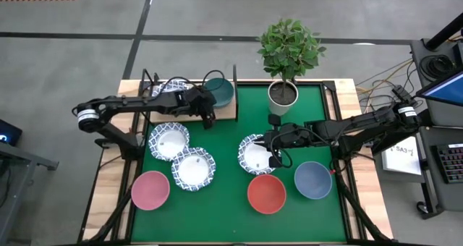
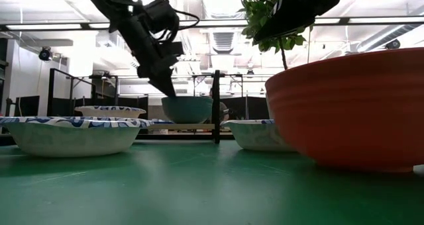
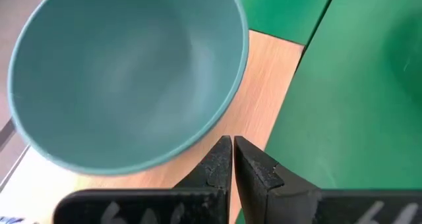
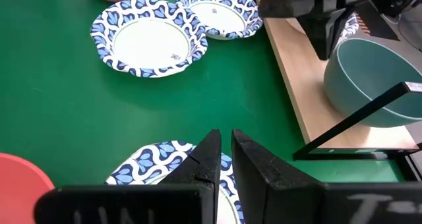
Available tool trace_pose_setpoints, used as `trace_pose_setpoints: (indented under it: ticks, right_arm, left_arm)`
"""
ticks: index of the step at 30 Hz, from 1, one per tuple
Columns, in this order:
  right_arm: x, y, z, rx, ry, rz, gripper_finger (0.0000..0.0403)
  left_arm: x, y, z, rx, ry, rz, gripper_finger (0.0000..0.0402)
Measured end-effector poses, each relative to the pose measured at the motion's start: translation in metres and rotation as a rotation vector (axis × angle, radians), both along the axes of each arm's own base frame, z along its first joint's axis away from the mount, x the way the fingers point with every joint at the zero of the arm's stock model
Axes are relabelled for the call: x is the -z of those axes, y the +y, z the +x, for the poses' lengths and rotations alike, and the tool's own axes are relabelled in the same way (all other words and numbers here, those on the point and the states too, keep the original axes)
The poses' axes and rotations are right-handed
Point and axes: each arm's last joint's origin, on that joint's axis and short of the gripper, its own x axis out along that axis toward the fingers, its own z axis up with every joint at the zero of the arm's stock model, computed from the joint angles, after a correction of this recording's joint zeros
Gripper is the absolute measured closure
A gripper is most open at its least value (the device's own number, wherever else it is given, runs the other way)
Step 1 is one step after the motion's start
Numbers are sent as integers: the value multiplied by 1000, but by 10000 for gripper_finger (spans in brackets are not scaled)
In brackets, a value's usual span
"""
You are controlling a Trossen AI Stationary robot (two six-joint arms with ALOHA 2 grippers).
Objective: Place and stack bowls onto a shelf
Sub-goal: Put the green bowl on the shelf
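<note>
The green bowl (image 1: 219, 92) stands on the wooden shelf (image 1: 181, 114) at its right end, and a white bowl with a blue rim (image 1: 171, 87) stands at its left. My left gripper (image 1: 210, 116) is shut, just in front of the green bowl (image 3: 125, 72), tips near its wall. My right gripper (image 1: 275, 156) is shut and empty, hovering over the right part of a blue-rimmed bowl (image 1: 253, 154) that rests on the mat. Two more blue-rimmed bowls (image 1: 168, 140) (image 1: 193, 168), a pink (image 1: 150, 190), a red (image 1: 266, 193) and a grey-blue bowl (image 1: 312, 179) rest on the green mat. My left gripper's shut fingertips (image 3: 224, 151) stand right beside the green bowl's outer wall (image 3: 198, 135), slanting down over the shelf board (image 3: 264, 85). I cannot tell whether they touch the bowl. The bowl stands upright on the board.
A white plant pot (image 1: 282, 94) with a leafy plant stands at the mat's far edge, right of the shelf. The shelf's black upright (image 1: 236, 98) rises beside the green bowl. Bare green mat (image 1: 224, 224) lies along the near edge between the bowls.
</note>
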Motion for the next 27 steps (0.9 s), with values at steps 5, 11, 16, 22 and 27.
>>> trace_pose_setpoints:
  ticks: [5,11,16,22,27]
  right_arm:
    - [0,0,0,0,0,0,376]
    - [0,0,0,0,-3,0,376]
    - [0,0,0,2,-3,4,376]
    - [0,0,0,2,-3,4,376]
    - [0,0,0,2,-2,3,376]
  left_arm:
    - [-7,-2,-2,-4,-35,7,402]
    - [-19,8,4,-8,-120,150,402]
    - [-18,32,-2,-128,-33,329,402]
    - [-7,48,-17,-176,76,261,402]
    - [-1,49,-25,-183,149,216,402]
